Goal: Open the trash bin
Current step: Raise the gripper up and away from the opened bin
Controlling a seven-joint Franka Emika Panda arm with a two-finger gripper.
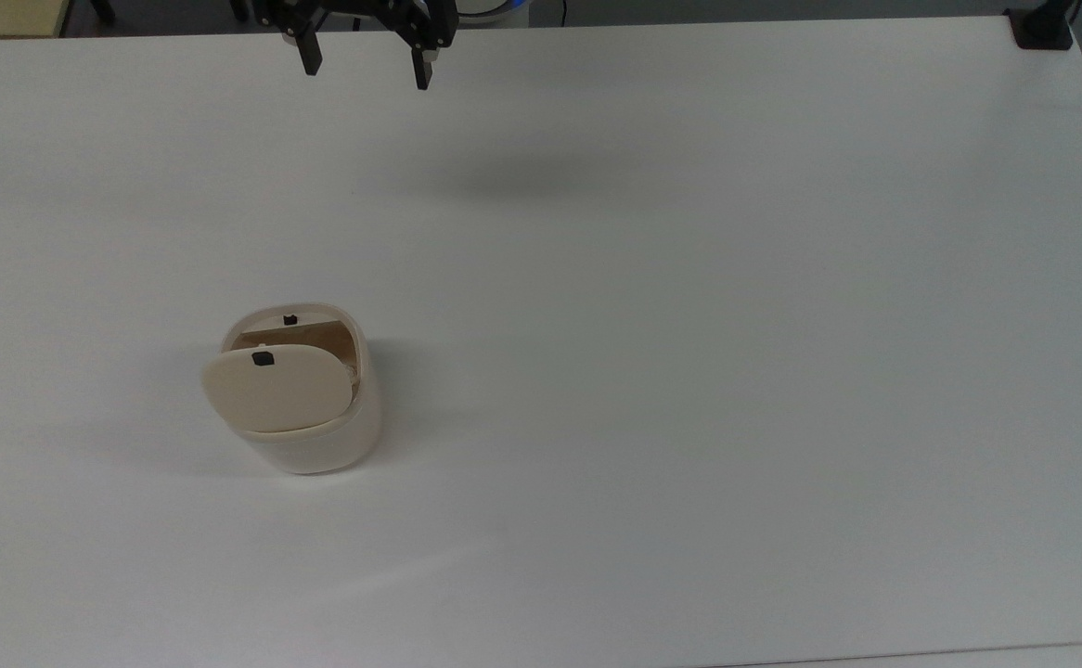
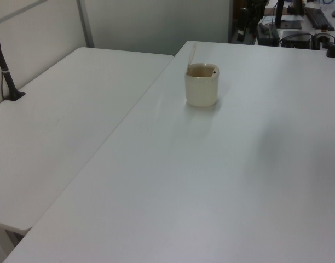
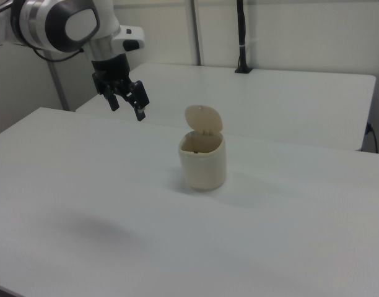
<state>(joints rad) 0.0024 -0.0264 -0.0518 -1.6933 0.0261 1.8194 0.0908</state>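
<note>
The cream-beige trash bin (image 1: pixel 311 438) stands on the white table (image 1: pixel 689 371), left of centre in the top view. Its hinged lid (image 1: pixel 276 385) is swung up, so the inside and a small black latch (image 1: pixel 289 319) on the rim show. From the side, the lid (image 3: pixel 204 119) stands nearly upright over the bin (image 3: pixel 203 162), and it is the same for lid (image 2: pixel 192 55) and bin (image 2: pixel 201 87). My gripper (image 1: pixel 367 67) hangs open at the table's far edge, well away from the bin and holding nothing. It hovers high over the table, gripper (image 3: pixel 127 107) to the right view's left of the bin.
A second white table (image 2: pixel 63 109) adjoins this one, carrying a black clamped post (image 2: pixel 6 71). Another black clamp (image 1: pixel 1042 28) sits at the top view's upper right corner. Desks with equipment (image 2: pixel 299 22) lie beyond the far edge.
</note>
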